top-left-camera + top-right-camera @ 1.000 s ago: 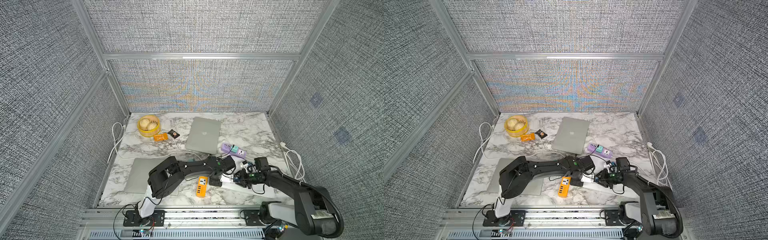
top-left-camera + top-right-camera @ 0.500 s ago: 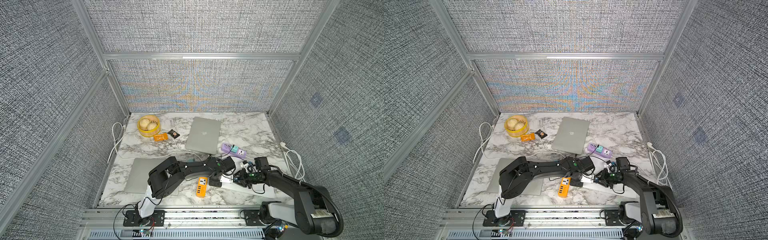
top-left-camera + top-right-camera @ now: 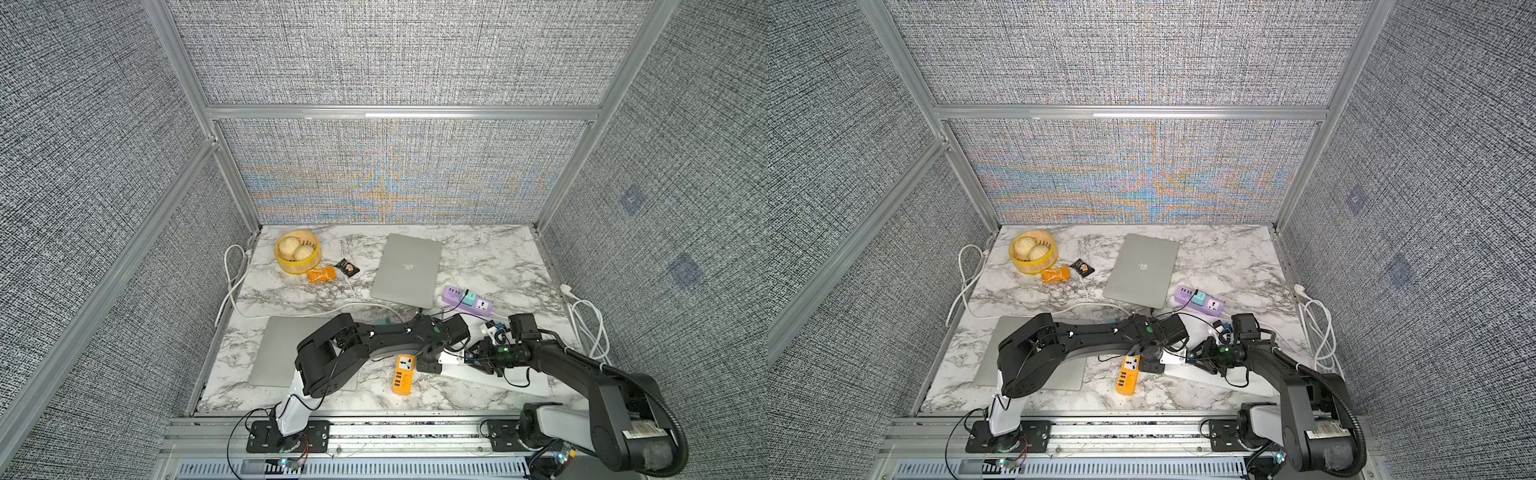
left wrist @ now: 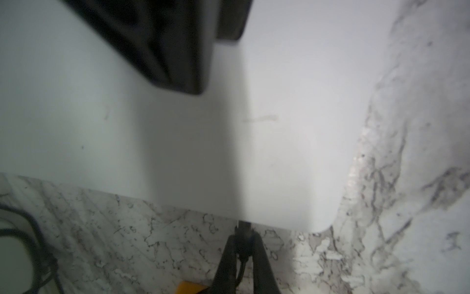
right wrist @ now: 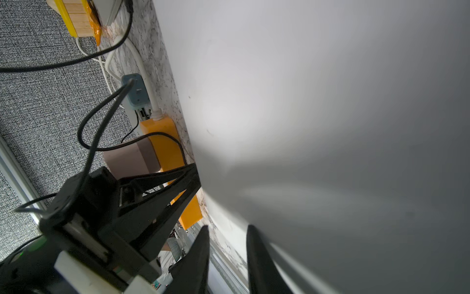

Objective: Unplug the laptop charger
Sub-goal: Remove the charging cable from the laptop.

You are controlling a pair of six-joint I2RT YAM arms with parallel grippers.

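The pull-out step is in hand. The left pincer is pinched tight on the charger plug, a small dark stub directly ahead of its tips, seated in the edge of the white laptop. The plug looks fully home, so I judge nothing is unplugged yet. Its thin black cable runs back between the 2 fingers toward the wrist.

The right pincer stands narrowly parted with nothing visible between its 2 slim, tapering black fingers. 1 finger lies against the laptop's lid, which spreads out beside and ahead of it. This looks like a brace, though I cannot tell how hard it presses.

The next move calls for a straight draw back along the plug's own line, away from the laptop's edge and level with the marble table, while the right pincer keeps the laptop down. The lid is smooth, matt and pale, with a rounded corner just beside the left pincer's tips. On polished marble it would probably slide if pulled unbraced. The plug is short and offers little to hold, so any sideways twist risks a slip. The orange power strip, a glossy boxy block, lies just behind the left pincer, and the retreat must clear it.
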